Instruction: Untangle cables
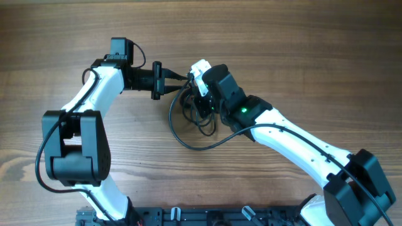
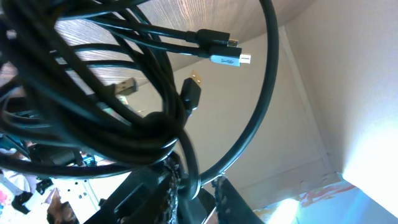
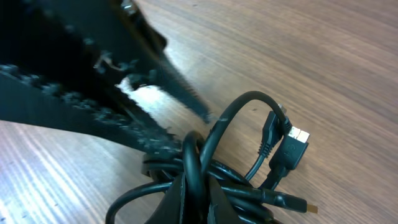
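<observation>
The cables [image 1: 190, 108] are a tangle of thin black cords in mid-table, with one long loop trailing toward the near side. My left gripper [image 1: 181, 78] reaches in from the left and is part open; the bundle [image 2: 118, 118] hangs before it. Several plug ends [image 2: 227, 59] stick out of the bundle. My right gripper [image 1: 198, 100] comes from the right, mostly hidden under its wrist. In the right wrist view, the right gripper [image 3: 196, 196] is shut on a strand [image 3: 194, 165] of the bundle, lifted well above the wood. Two plugs [image 3: 291, 148] dangle to its right.
The left gripper's dark serrated fingers [image 3: 81, 93] cross the upper left of the right wrist view, close to the bundle. The wooden table [image 1: 301, 50] stretches around both arms. A thicker black arm cable [image 1: 41, 157] loops by the left arm's base.
</observation>
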`<action>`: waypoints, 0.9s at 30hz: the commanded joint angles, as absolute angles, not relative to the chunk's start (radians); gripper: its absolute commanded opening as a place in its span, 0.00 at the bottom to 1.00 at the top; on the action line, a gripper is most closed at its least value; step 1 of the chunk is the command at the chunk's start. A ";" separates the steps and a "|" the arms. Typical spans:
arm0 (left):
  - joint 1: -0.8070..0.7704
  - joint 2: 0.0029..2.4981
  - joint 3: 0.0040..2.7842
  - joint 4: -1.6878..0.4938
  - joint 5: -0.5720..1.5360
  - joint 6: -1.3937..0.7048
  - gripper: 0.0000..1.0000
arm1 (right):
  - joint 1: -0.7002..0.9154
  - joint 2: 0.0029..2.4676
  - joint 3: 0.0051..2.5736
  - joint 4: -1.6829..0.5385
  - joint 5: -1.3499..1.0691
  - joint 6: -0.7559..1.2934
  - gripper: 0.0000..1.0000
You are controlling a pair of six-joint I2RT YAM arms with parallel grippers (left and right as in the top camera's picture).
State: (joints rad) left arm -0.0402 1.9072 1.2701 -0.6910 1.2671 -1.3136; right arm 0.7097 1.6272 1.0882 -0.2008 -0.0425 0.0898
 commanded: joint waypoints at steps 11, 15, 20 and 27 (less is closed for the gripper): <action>-0.044 1.897 1.278 -0.691 1.290 -1.294 0.26 | 0.706 1.634 1.098 -0.175 -0.133 0.078 0.07; -0.044 1.896 1.278 -0.691 1.290 -1.294 0.25 | 0.706 1.634 1.098 -0.175 -0.131 0.078 0.07; -0.044 1.896 1.278 -0.691 1.290 -1.294 0.25 | 0.706 1.634 1.098 -0.167 -0.128 0.078 0.07; -0.044 1.897 1.278 -0.691 1.290 -1.294 0.04 | 0.706 1.634 1.098 -0.166 -0.129 0.078 0.07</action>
State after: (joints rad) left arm -0.0402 1.9072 1.2697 -0.6926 1.2697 -1.3025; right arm 0.7033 1.6272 1.0882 -0.1730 -0.1043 0.0860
